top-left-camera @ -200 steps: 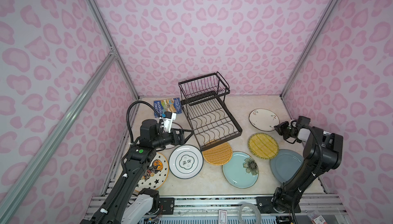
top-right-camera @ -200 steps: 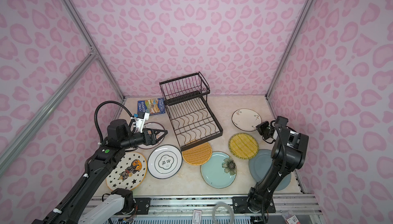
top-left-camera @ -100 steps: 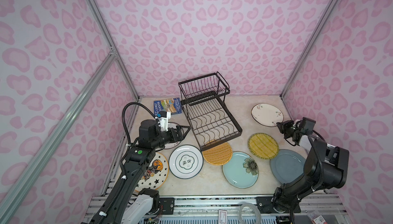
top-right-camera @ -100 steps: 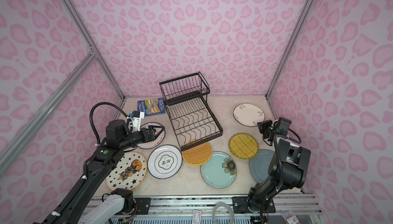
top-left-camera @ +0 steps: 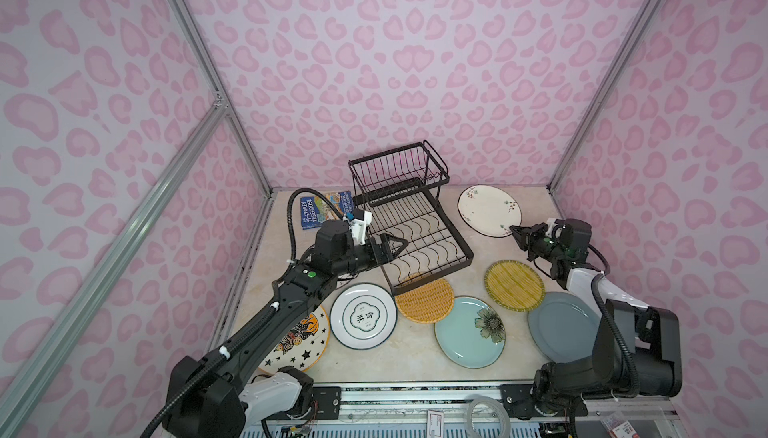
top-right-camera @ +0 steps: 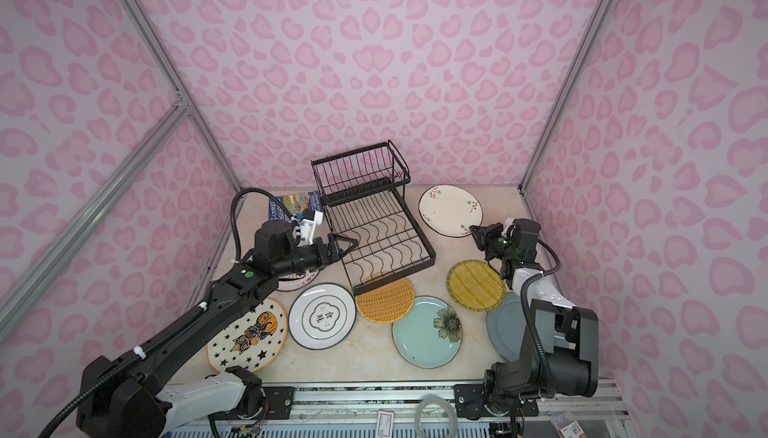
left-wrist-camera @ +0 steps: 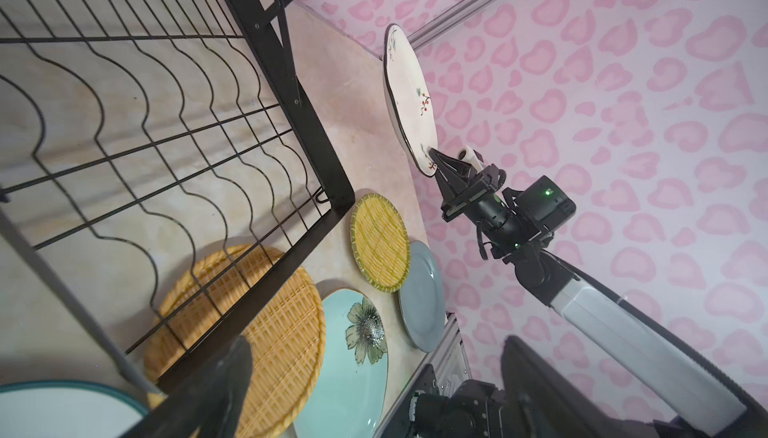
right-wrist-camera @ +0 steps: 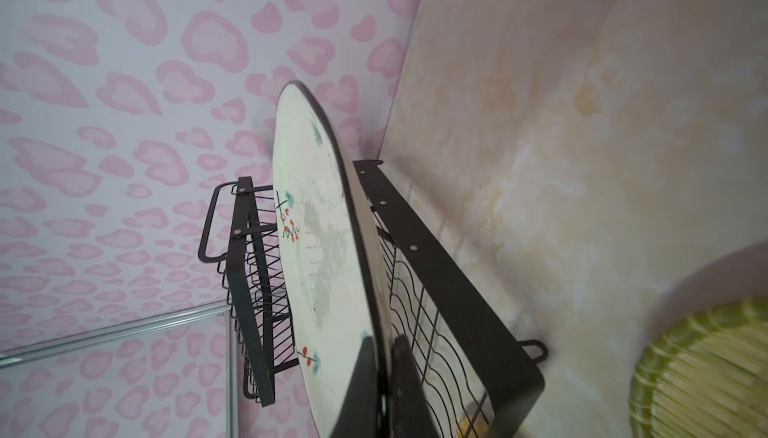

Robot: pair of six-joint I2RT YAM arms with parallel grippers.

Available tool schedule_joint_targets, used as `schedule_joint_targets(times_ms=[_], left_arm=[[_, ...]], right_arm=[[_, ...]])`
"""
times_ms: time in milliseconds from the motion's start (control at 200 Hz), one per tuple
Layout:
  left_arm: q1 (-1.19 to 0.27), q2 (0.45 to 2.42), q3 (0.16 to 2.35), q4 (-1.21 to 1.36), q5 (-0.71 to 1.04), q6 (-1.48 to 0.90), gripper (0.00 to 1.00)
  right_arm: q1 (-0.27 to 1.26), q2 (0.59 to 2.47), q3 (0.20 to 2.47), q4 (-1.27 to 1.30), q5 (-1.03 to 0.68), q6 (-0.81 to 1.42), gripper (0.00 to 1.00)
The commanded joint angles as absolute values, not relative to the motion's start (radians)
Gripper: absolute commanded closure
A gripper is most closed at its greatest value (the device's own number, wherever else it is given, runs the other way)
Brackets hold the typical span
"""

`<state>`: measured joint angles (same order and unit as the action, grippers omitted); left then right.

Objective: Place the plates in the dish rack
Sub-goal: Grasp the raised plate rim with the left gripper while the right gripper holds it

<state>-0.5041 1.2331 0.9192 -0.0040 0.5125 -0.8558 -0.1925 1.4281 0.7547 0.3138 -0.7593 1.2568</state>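
**Lifting the first plate.** The right gripper (top-left-camera: 515,230) is clamped on the near rim of the cream plate (top-left-camera: 489,210), the one printed with berry sprigs. A second earlier that plate lay low on the table (top-left-camera: 415,357), close to the arm. It is now raised clear and carried toward the back, beside the right flank of the dish rack (top-left-camera: 432,274). The left wrist view shows it tilted and free of the surface, pinched at its lower edge.

Over the same interval the left gripper (top-left-camera: 398,244), jaws spread and holding nothing, has advanced to the rack's left edge, probably to take the cream plate from the right.

The rack holds no plates. The others lie flat on the table, with the orange woven plate (top-left-camera: 424,298) tucked under the rack's front corner. Loading has therefore only begun: the lift is done, the slotting is not.
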Motion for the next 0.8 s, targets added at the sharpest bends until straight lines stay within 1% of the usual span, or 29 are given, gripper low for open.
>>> schedule_joint_targets(times_ms=[0,195,305,420,560,795], left_arm=[[-0.558,1.329,0.989,0.141,0.469,-0.935,0.08],[-0.625,1.492,1.118,0.182,0.413,-0.969,0.13],[-0.639,1.569,1.171,0.181,0.386,-1.0,0.19],[-0.641,1.618,1.194,0.177,0.355,-1.036,0.24],[-0.643,1.681,1.24,0.172,0.37,-1.05,0.31],[-0.644,1.741,1.291,0.168,0.379,-1.06,0.37]], right_arm=[[-0.138,1.383,0.746,0.366,-0.789,1.288,1.0],[-0.068,1.3,0.712,0.319,-0.778,1.298,1.0],[-0.039,1.265,0.698,0.308,-0.78,1.306,1.0],[-0.028,1.228,0.692,0.288,-0.775,1.305,1.0],[-0.022,1.217,0.682,0.293,-0.79,1.311,1.0],[-0.015,1.206,0.664,0.308,-0.804,1.321,1.0]])
